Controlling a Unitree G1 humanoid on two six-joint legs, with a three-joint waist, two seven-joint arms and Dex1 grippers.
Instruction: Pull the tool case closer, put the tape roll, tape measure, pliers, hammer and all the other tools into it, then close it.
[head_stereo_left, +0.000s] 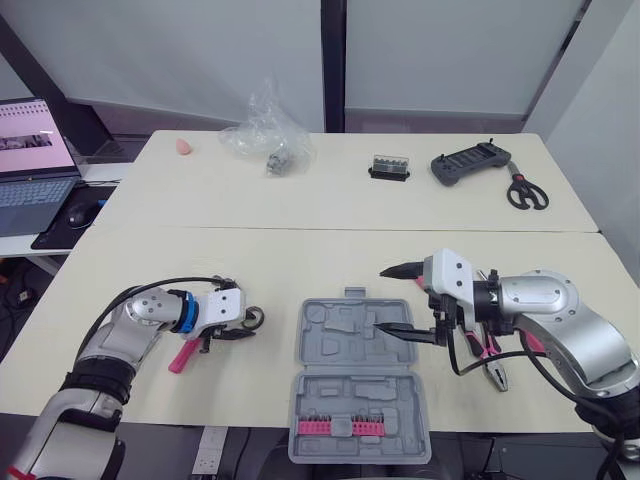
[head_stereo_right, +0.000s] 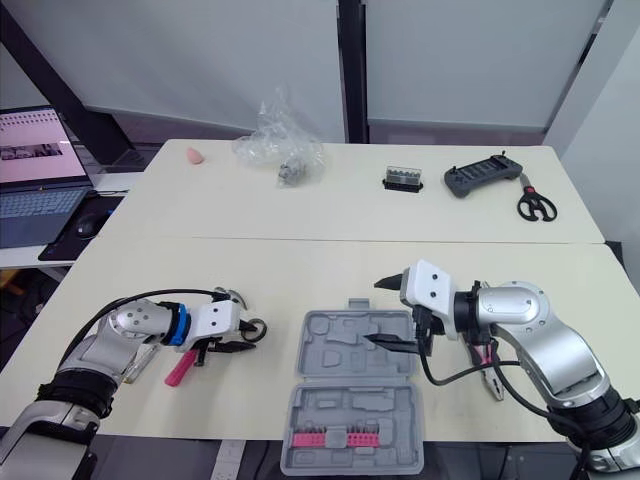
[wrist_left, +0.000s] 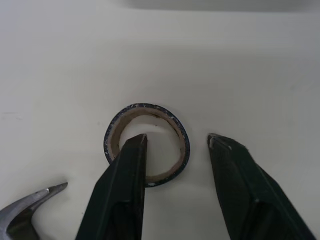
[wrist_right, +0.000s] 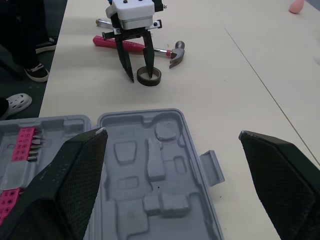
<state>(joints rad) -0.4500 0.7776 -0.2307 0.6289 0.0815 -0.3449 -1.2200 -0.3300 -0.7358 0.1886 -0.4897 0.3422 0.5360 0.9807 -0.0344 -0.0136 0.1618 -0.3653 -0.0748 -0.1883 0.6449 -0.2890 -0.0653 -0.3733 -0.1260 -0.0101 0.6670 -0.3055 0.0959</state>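
Left eye view puts the case (head_stereo_left: 360, 390) nearest us, lying open at the table's near edge with its moulded wells bare but for the pink bit holders. We judge the pull done and the loading barely begun.

Just beyond the case, our right gripper (head_stereo_left: 381, 300) hangs over its far half, fingers spread wide and holding nothing. The pliers (head_stereo_left: 497, 375) lie on the table beside that arm.

On the left, our left gripper (wrist_left: 177, 140) is parted over the tape roll (wrist_left: 170, 175), which lies flat on the table. One finger dips inside the ring and the other stands outside it, so the wall of the roll sits between them. The hammer (head_stereo_left: 183, 357) lies just beside.

To do this grasp well, we should go down until the tips near the table and then pinch the wall squarely. We should lift straight up, so the roll neither tilts out nor knocks the hammer. The right gripper should clear off the case before the roll comes over it.

Farther off lie a bag (head_stereo_left: 265, 135), a bit box (head_stereo_left: 390, 168), a controller (head_stereo_left: 472, 162) and scissors (head_stereo_left: 525, 190) – well apart from both arms.
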